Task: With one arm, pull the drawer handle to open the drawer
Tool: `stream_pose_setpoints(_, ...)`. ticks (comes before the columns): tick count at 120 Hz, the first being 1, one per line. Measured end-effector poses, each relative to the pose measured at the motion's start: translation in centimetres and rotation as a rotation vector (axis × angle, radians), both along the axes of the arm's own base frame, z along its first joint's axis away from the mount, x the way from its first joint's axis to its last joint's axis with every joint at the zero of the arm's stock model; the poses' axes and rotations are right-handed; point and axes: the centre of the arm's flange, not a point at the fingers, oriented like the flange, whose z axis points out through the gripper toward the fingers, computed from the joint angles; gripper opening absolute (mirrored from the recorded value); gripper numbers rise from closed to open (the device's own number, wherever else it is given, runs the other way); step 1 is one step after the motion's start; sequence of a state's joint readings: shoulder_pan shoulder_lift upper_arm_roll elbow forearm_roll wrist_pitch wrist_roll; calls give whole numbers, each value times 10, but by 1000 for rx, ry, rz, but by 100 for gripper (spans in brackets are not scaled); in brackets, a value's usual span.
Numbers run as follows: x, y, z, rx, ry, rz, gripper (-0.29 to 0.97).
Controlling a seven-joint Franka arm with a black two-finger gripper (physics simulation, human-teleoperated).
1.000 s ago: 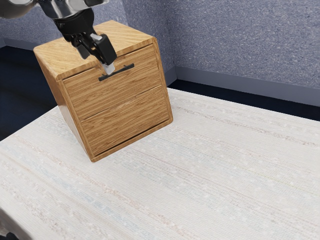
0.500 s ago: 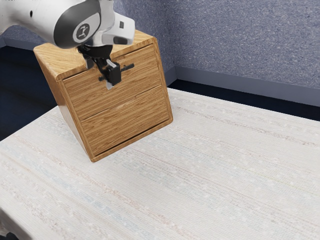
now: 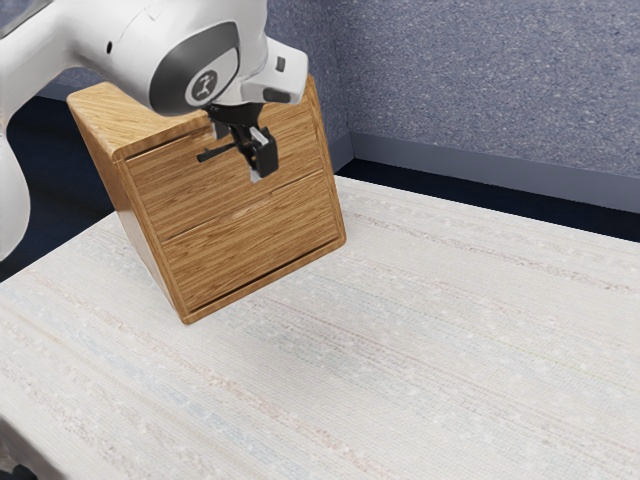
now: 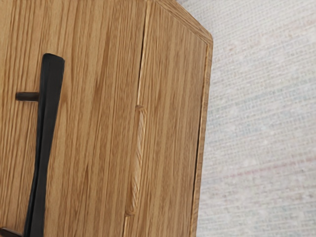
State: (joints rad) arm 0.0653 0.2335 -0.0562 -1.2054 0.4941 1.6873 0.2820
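A wooden cabinet [image 3: 300,110] with two drawers stands at the table's back left in the exterior view. Its top drawer [image 3: 185,190] carries a black bar handle [image 3: 214,153] and sits flush with the cabinet front. My gripper [image 3: 259,165] hangs in front of that drawer face, over the handle's end toward the exterior view's right, which it hides. In the wrist view the handle [image 4: 43,148] runs along the drawer front, off to one side of my hand. A small wooden lip [image 4: 137,158] sits at the seam to the lower drawer [image 4: 173,123].
The pale, cloth-like table [image 3: 420,340] surface stretches wide in front of and to the exterior view's right of the cabinet. A blue-grey wall [image 3: 480,70] stands behind. My white arm [image 3: 150,45] covers part of the cabinet top.
My hand has slid toward the exterior view's right and slightly down, from the handle's middle to its end. More of the arm has swung into view. The drawer has not moved.
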Motion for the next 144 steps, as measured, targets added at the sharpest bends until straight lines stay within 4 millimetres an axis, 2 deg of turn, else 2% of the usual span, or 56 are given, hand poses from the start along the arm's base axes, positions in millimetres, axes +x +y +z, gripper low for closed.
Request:
stream_pose_setpoints(18, 2, -1, 1, 7, -8, -11, 66)
stream_pose_setpoints(82, 12, 18, -7, 43, -26, -11, 66)
stream_pose_setpoints(106, 21, 18, -20, 44, -20, -23, 66)
stream_pose_setpoints(144, 24, 25, -19, 48, -39, -24, 66)
